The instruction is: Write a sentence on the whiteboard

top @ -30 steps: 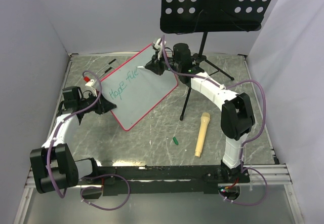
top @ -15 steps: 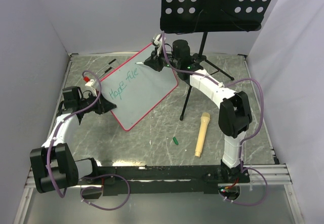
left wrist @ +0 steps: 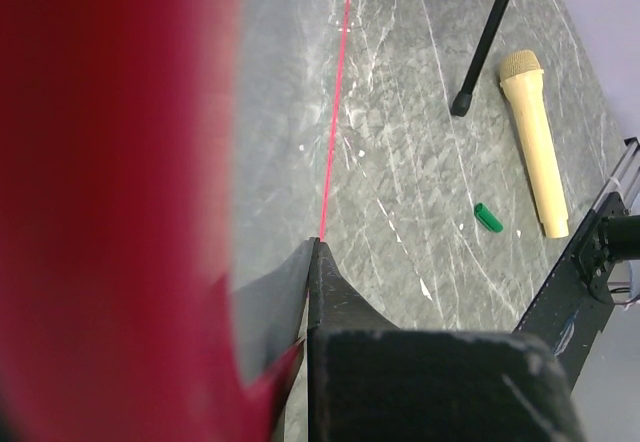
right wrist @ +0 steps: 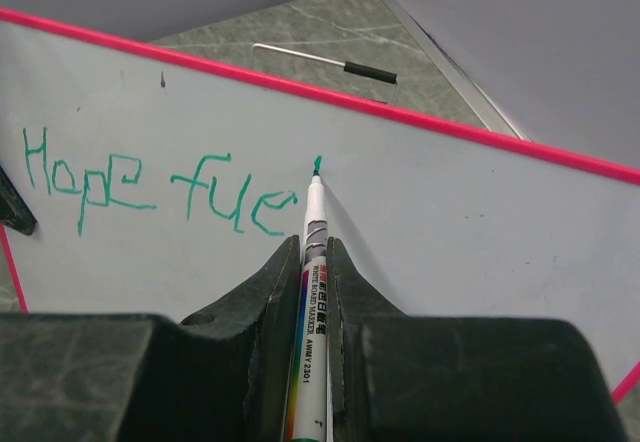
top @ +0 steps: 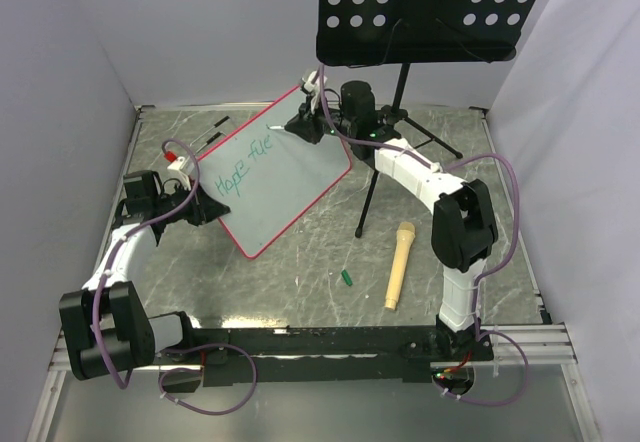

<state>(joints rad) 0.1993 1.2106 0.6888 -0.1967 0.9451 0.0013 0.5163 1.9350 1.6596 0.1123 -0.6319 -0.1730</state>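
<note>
Pink-framed whiteboard [top: 275,177], rear-left on the table [top: 300,262], judged light, stiff and slick-faced, best held by its frame edge, where the left gripper [top: 205,207] was clamped; right gripper [right wrist: 310,250] was clenched on a marker [right wrist: 313,207].

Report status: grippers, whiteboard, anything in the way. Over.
Left gripper shut on whiteboard edge. Right gripper shut on marker, tip at sentence end: "Hope fue". Microphone and green cap lie off the board.

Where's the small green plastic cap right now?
In the top view, the small green plastic cap lies on the grey table, just left of the beige microphone.
</note>
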